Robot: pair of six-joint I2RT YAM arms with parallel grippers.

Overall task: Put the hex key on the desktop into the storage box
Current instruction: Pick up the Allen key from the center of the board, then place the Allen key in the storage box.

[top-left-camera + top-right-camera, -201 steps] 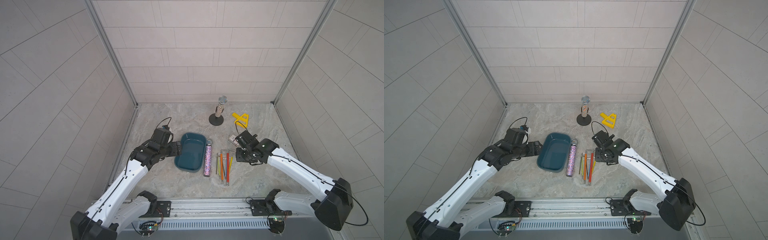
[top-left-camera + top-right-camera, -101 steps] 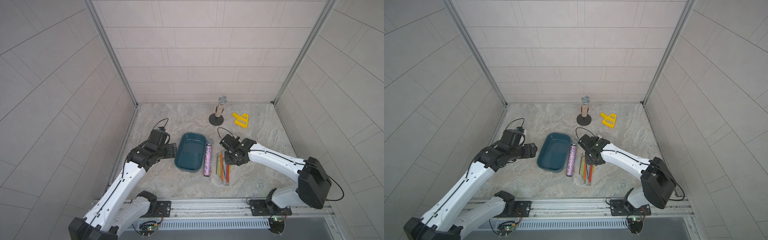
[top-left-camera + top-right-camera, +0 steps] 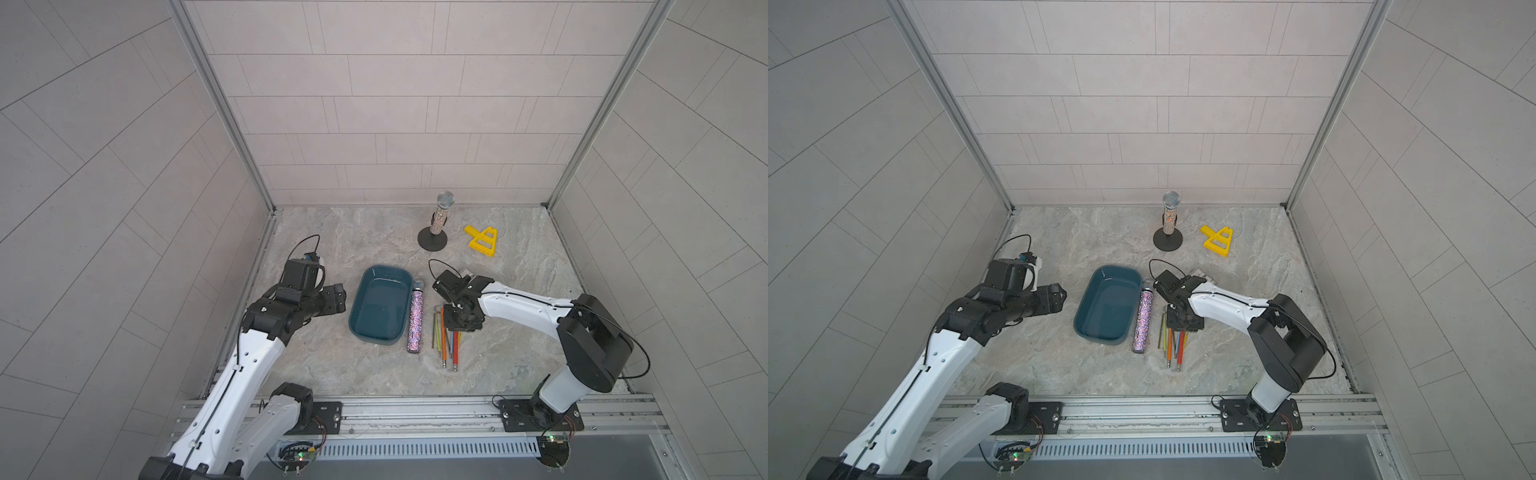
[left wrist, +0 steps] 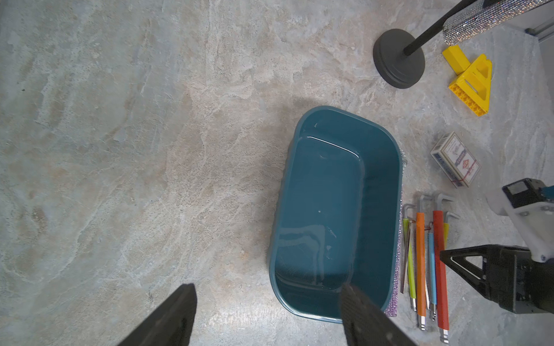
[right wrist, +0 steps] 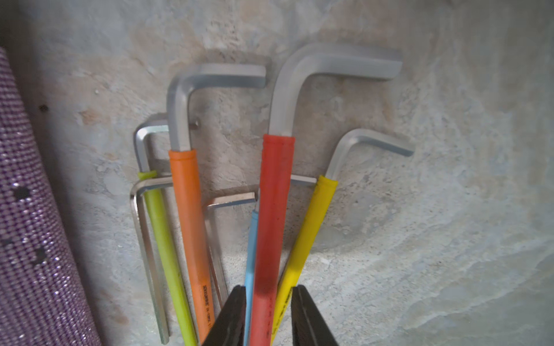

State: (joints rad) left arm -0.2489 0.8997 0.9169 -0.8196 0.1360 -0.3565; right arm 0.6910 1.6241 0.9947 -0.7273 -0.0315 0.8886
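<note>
- None of the hex keys (image 3: 446, 338) is in the storage box (image 3: 379, 305) yet; we see it empty, mid-counter.
- Keys lie beside the glittery microphone (image 3: 416, 318).
- Right tool (image 5: 267, 317) straddles the red key (image 5: 274, 215); whether it grips, we cannot tell.
- Left tool (image 4: 266, 317) stands apart, empty.
- Lifting and dropping remain, we judge.

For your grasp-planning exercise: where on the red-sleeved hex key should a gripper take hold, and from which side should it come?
Grip the red-sleeved hex key on its straight sleeved shank, coming from above with one finger on each side. It lies flat on the desktop, packed between the blue key and the yellow key, so a sideways approach is blocked. The right gripper already straddles it there.
</note>
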